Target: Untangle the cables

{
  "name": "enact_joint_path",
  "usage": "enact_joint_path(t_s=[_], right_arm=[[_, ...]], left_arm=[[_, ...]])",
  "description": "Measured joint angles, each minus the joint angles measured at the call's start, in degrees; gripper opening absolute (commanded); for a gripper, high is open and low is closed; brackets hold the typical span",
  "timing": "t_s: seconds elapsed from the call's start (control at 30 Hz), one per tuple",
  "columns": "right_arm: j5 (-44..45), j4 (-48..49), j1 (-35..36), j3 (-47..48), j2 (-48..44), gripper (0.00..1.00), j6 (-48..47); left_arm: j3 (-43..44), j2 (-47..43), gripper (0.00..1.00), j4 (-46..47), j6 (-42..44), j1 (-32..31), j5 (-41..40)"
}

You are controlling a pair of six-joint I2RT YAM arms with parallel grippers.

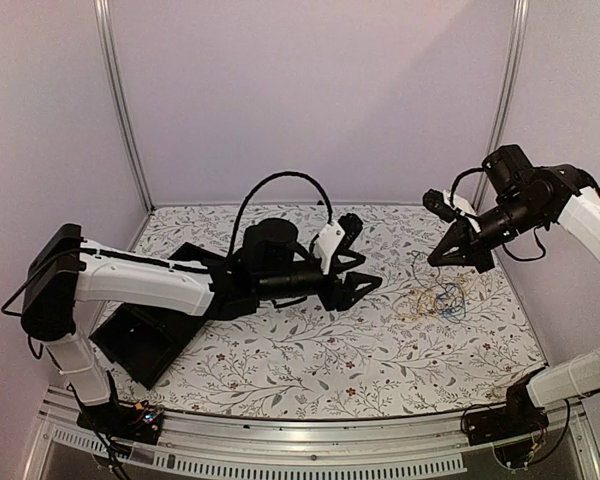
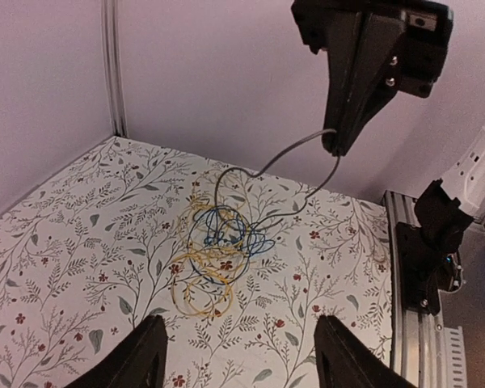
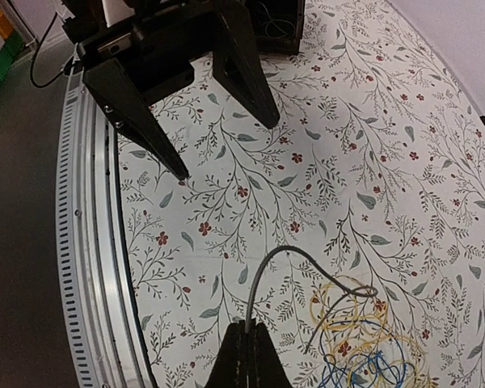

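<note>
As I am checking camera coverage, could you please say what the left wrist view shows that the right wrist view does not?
Only the left wrist view shows the right hand from outside, shut on a dark grey cable, and the whole yellow and blue tangle. Only the right wrist view shows the left hand from outside, open. Both show the lifted cable and floral table.

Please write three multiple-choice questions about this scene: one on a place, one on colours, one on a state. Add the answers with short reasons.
1. Where does the tangle lie?
A) off the table
B) on the right half of the table
C) on its left half

2. Which colours show in the tangle?
A) yellow and blue
B) red and green
C) white only

3. The right gripper is:
A) open and empty
B) shut on a cable
C) out of view

Answers:
1 B, it rests on the floral top at the right.
2 A, its loops are yellow and blue.
3 B, the cable hangs from the closed tips.
</note>
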Motion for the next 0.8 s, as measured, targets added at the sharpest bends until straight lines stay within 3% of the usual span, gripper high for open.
enact_joint_path(t_s=[0.3, 0.6, 0.8], right_arm=[[-3.0, -1.6, 0.7, 1.5, 2.8, 0.0, -1.1], [-4.4, -2.8, 1.0, 4.4, 3.5, 0.0, -1.0], [-5.8, -3.6, 1.0, 4.5, 3.5, 0.0, -1.0]], left_arm=[[4.3, 4.3, 0.63, 8.6, 0.7, -0.8, 0.9], [12.0, 12.3, 0.6, 9.6, 0.8, -0.8, 5.2], [16.6, 17.1, 0.56, 10.1, 0.6, -0.6, 4.0]])
